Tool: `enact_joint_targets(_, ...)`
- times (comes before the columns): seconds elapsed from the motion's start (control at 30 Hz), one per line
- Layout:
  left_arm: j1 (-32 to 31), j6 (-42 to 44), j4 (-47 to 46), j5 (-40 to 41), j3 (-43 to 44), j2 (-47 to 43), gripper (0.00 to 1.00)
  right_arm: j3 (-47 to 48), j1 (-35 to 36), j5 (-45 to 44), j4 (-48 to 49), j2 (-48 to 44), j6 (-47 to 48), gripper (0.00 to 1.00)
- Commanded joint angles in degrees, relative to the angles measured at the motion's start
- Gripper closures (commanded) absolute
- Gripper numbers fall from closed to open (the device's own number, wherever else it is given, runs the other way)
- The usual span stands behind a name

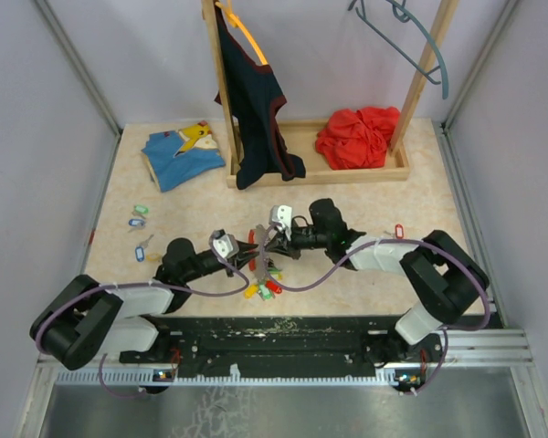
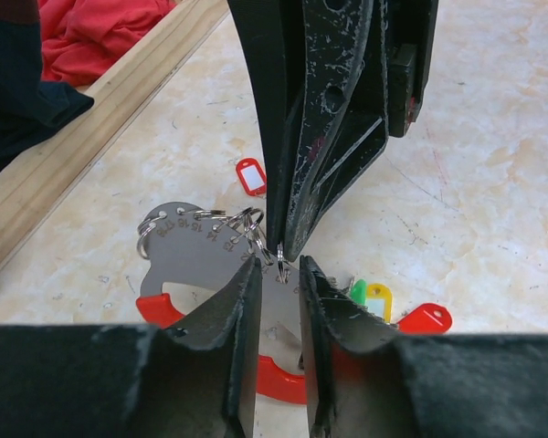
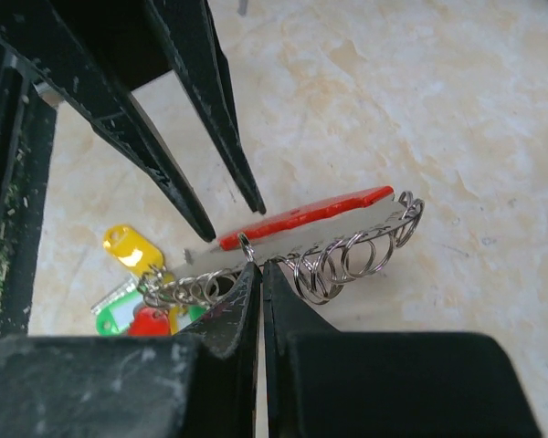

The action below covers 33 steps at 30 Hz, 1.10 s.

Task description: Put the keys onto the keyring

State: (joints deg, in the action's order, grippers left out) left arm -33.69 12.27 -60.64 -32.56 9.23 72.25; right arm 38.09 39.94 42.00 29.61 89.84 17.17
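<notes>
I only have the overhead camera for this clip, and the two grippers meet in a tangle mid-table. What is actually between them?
Observer: A flat grey metal plate with a row of split rings threaded along its edge.
Operator: Is the right gripper holding anything?
Observer: Yes. The right gripper is pinched shut on one small ring at the plate's edge.
Operator: And the left one?
Observer: The left gripper has its fingers apart, with the tips at the plate on either side of that ring. I cannot see it clamping anything.
</notes>
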Motion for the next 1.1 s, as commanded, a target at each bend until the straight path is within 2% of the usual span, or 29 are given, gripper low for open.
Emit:
enact_joint_targets(0.0,0.2,-0.5,1.4,-0.9,2.1,0.8,0.69,4.2,0.0,-4.1,-10.3,-4.5,6.5,1.00)
enact_joint_targets(0.2,0.2,-0.2,2.2,-3.7,3.8,3.5,0.59,6.2,1.7,-7.7,-16.2,-5.6,9.2,1.00)
enact_joint_targets(0.4,0.2,0.0,4.2,-5.5,5.4,5.2,0.58,7.2,3.2,-9.4,-18.2,-5.8,10.8,1.00)
enact_joint_targets(0.8,0.2,1.4,11.9,-8.6,9.9,9.0,0.65,8.8,3.9,-10.4,-20.1,-6.7,12.7,1.00)
enact_joint_targets(1.07,0.3,1.3,12.5,-8.2,10.6,9.9,0.70,8.5,4.1,-10.4,-20.4,-8.3,13.1,1.00)
